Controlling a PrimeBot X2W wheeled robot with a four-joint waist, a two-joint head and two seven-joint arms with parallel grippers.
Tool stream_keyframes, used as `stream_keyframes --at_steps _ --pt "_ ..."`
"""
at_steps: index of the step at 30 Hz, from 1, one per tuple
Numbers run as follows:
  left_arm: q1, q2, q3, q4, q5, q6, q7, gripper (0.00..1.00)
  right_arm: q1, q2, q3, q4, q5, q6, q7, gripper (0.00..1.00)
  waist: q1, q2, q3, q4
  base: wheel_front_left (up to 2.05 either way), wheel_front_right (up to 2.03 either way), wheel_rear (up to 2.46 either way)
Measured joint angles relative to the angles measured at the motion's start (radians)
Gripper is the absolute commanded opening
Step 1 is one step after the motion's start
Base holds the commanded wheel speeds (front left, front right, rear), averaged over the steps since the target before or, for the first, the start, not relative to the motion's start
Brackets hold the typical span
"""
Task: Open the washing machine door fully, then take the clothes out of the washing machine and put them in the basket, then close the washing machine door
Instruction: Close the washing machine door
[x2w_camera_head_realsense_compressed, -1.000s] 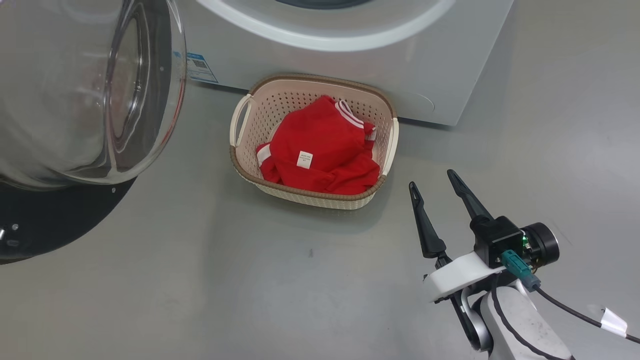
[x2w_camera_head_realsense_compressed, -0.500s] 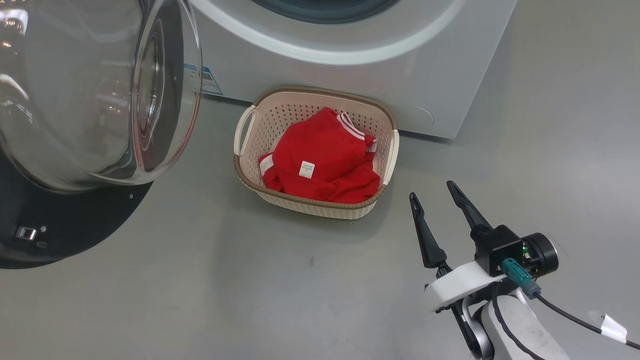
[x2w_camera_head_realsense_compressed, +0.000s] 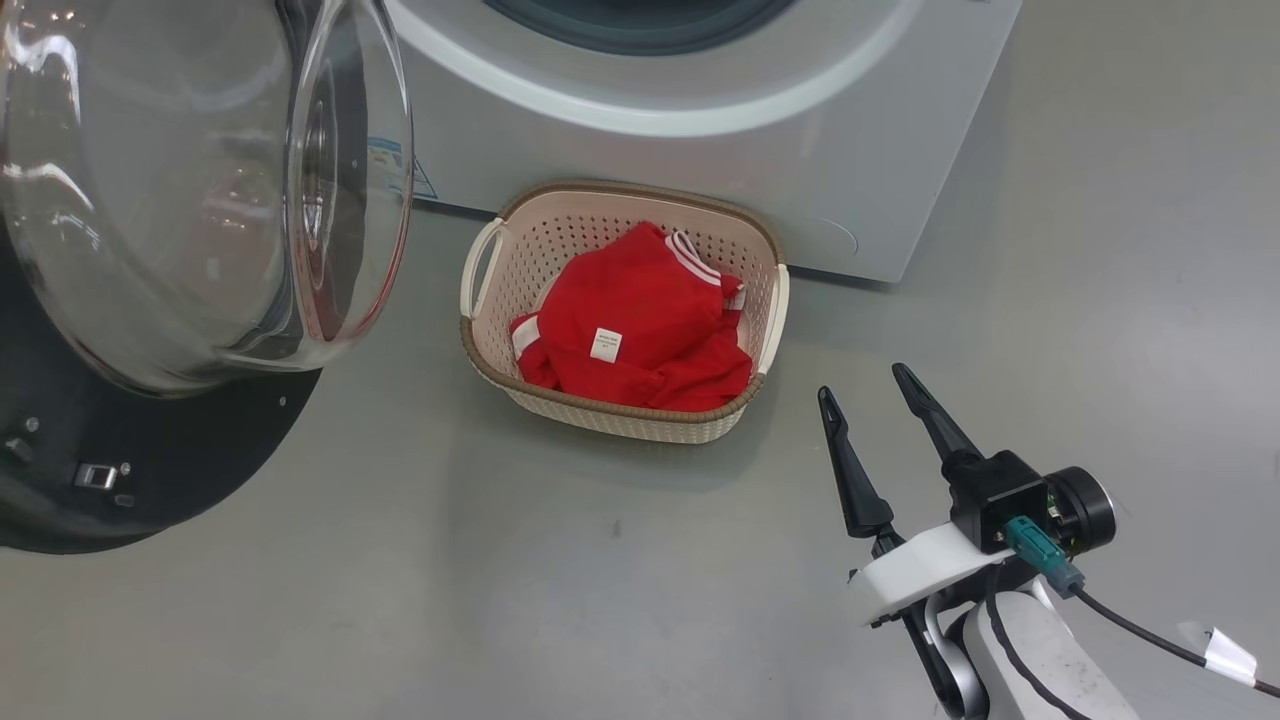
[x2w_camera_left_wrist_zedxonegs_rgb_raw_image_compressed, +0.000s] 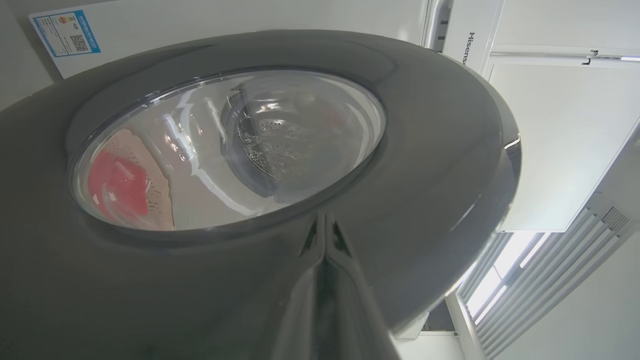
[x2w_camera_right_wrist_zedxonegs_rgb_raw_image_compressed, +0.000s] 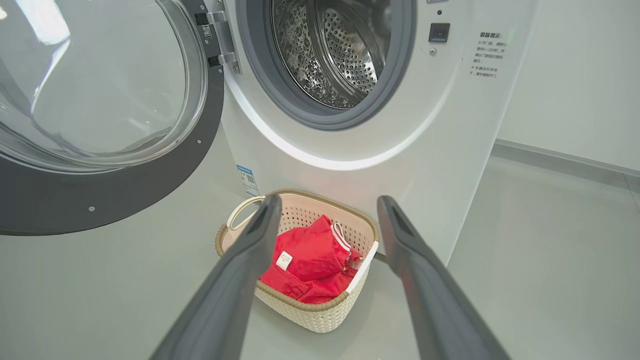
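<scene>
The washing machine door (x2w_camera_head_realsense_compressed: 200, 200) stands open, swung out to the left of the washing machine (x2w_camera_head_realsense_compressed: 700, 150) on its hinge side, its clear glass bowl bulging toward the head camera and its black ring below. In the right wrist view the round opening shows a grey rubber ring and the perforated steel drum (x2w_camera_right_wrist_zedxonegs_rgb_raw_image_compressed: 335, 50).

The basket (x2w_camera_head_realsense_compressed: 640, 187) sits on the grey floor (x2w_camera_head_realsense_compressed: 500, 560) right against the foot of the machine, below the opening and just right of the door. The clothes (x2w_camera_head_realsense_compressed: 640, 310) lie inside it, a crumpled red heap with white striped trim and a small white tag (x2w_camera_head_realsense_compressed: 605, 344) facing up (only red cloth shows, no patterned piece). A blue label (x2w_camera_right_wrist_zedxonegs_rgb_raw_image_compressed: 247, 180) is stuck low on the machine's front, behind the basket's left handle.

The right jaws are released and grasp nothing; their two dark fingers (x2w_camera_head_realsense_compressed: 850, 460) are spread wide above the floor, pointing toward the basket but well apart from it.

The left jaws are clenched: in the left wrist view the fingers (x2w_camera_left_wrist_zedxonegs_rgb_raw_image_compressed: 325, 300) are pressed together with nothing between them, tips at the door's dark outer ring just under the glass. Whether they touch it I cannot tell. The basket and red cloth show distorted through that glass.
</scene>
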Motion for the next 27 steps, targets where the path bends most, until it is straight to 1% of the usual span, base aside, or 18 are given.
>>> stream_keyframes --at_steps 5,10,12,13,15,18,27 --pt "0.013 -0.027 -0.003 -0.038 -0.008 0.0 0.029 0.0 0.0 0.0 0.001 -0.006 0.009 0.0 0.0 1.0 0.0 0.0 0.0 -0.008 0.0 0.0 0.0" --pt "0.02 -0.066 -0.02 -0.08 -0.014 0.0 0.06 0.0 0.002 0.0 0.003 -0.01 0.012 0.0 0.0 1.0 0.0 0.0 0.0 -0.014 0.0 0.0 0.0" --pt "0.024 -0.072 -0.024 -0.089 -0.02 0.0 0.066 0.0 0.002 0.0 0.003 -0.011 0.016 0.0 0.0 1.0 0.0 0.0 0.0 -0.015 0.0 0.0 0.0" --pt "0.03 -0.085 -0.03 -0.106 -0.034 0.0 0.076 0.0 0.003 0.0 0.003 -0.015 0.023 -0.001 0.0 1.0 0.0 0.0 0.001 -0.016 0.0 0.0 0.0" --pt "0.033 -0.092 -0.034 -0.116 -0.036 0.0 0.081 0.0 0.003 0.0 0.003 -0.017 0.027 -0.002 0.0 1.0 0.0 0.0 0.001 -0.017 0.0 0.0 0.0" --pt "0.044 -0.118 -0.045 -0.155 -0.036 0.0 0.096 0.0 0.003 0.0 0.006 -0.02 0.028 -0.002 0.0 1.0 0.0 0.0 0.001 -0.019 0.0 0.0 0.0" --pt "0.082 -0.13 -0.041 -0.217 -0.025 0.0 0.086 0.0 0.005 0.0 0.001 -0.019 0.04 -0.003 0.0 1.0 0.0 0.0 -0.01 -0.019 0.0 0.0 0.0"
